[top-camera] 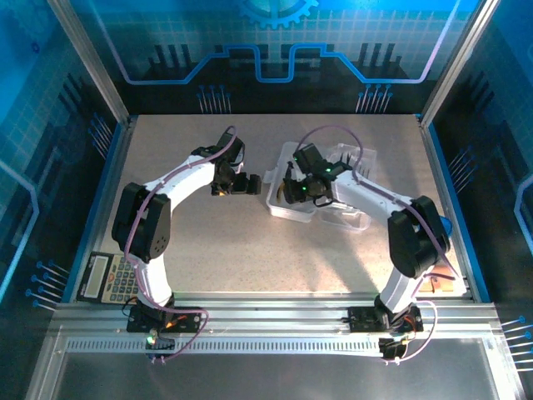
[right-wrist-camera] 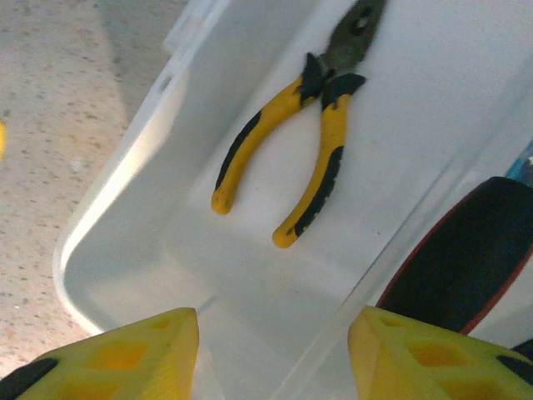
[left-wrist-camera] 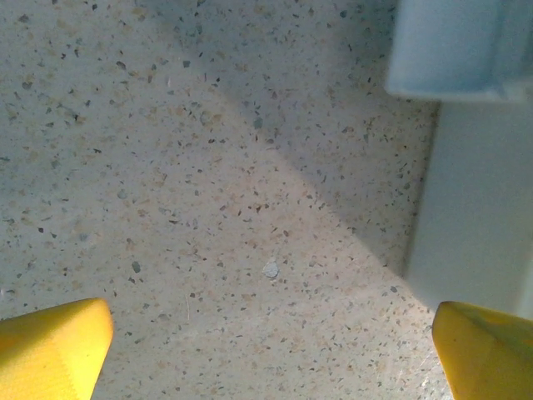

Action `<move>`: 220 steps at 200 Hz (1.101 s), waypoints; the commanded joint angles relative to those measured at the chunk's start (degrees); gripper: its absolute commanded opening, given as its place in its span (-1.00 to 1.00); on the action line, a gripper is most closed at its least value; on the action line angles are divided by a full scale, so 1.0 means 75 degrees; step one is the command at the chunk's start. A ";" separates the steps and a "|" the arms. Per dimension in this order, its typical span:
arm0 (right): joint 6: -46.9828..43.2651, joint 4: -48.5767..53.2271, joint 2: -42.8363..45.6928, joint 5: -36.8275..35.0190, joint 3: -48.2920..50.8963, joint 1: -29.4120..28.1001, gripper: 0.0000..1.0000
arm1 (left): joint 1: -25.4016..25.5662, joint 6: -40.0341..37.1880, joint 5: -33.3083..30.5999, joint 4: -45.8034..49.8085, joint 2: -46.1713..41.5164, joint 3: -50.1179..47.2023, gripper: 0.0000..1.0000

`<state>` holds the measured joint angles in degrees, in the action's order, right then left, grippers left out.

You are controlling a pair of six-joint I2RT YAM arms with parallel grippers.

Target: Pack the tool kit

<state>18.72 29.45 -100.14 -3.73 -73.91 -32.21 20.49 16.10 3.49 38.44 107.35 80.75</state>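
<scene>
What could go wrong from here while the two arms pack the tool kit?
1. The open right gripper hovers over the clear case, with a thin clear wall running under the gap between its fingers. Going down, a finger may hit that wall and shove the case.
2. The open left gripper sits close beside the case's edge and could knock it sideways.
3. The pliers lie loose inside and may slide if the case is bumped.
</scene>
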 commanded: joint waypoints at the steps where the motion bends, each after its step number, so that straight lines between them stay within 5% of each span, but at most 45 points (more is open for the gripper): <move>1: 0.0234 0.0177 -0.0574 0.0839 -0.0256 -0.0442 0.02 | -0.0081 -0.0154 0.0122 0.0027 -0.0359 -0.0177 0.99; 79: 0.0069 0.0708 0.0184 0.0537 -0.0445 -0.0490 0.08 | -0.0154 -0.0099 0.0343 -0.0130 -0.0327 -0.0268 0.98; 137: 0.0285 0.1602 0.2700 -0.0051 0.0098 -0.0157 0.49 | -0.0090 0.0080 0.0726 -0.0367 -0.0115 -0.0250 0.99; 220: 0.4315 0.3670 0.7788 -0.1254 0.3939 0.0019 0.51 | 0.0556 0.0187 0.1024 -0.0615 0.0168 -0.0094 0.99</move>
<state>37.56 50.22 -48.07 -10.20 -53.34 -32.38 22.76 16.56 8.69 34.76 107.50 79.33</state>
